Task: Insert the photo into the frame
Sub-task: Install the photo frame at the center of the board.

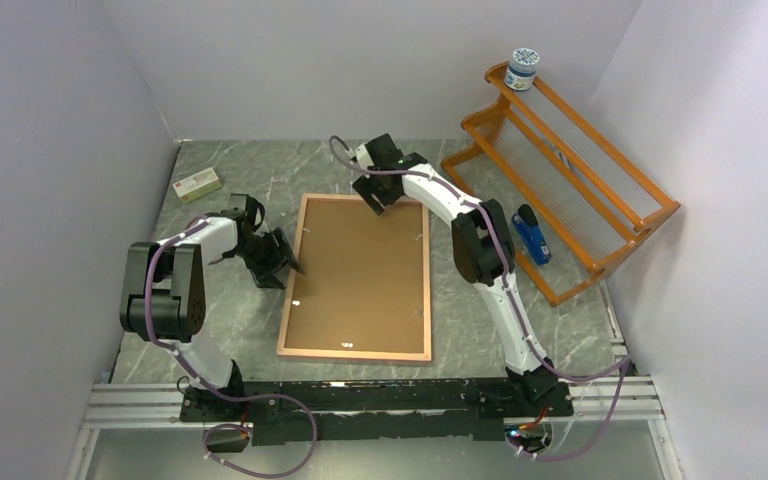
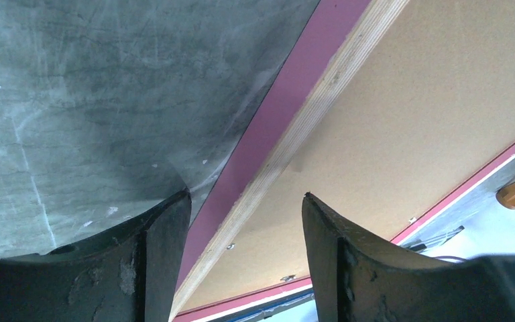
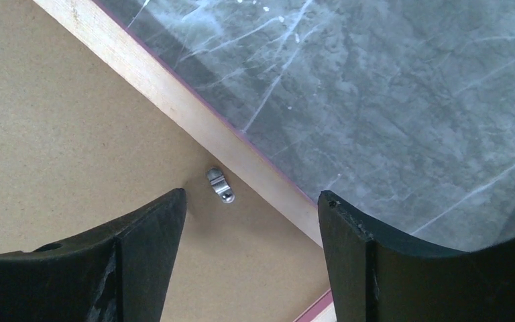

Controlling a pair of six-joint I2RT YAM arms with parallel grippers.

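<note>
Thin pinkish light-wood frame (image 1: 355, 353) lies flat on the grey marbled table (image 1: 225, 335), matte brown backing board (image 1: 360, 270) inside. Left gripper (image 2: 245, 198) spread over its left edge; right gripper (image 3: 251, 194) spread above a small metal clip (image 3: 220, 185), both holding nothing.

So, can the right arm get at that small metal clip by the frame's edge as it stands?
Probably yes. The right gripper hangs open right over the clip, which lies bare on the backing board beside the frame edge, with nothing covering it.
</note>
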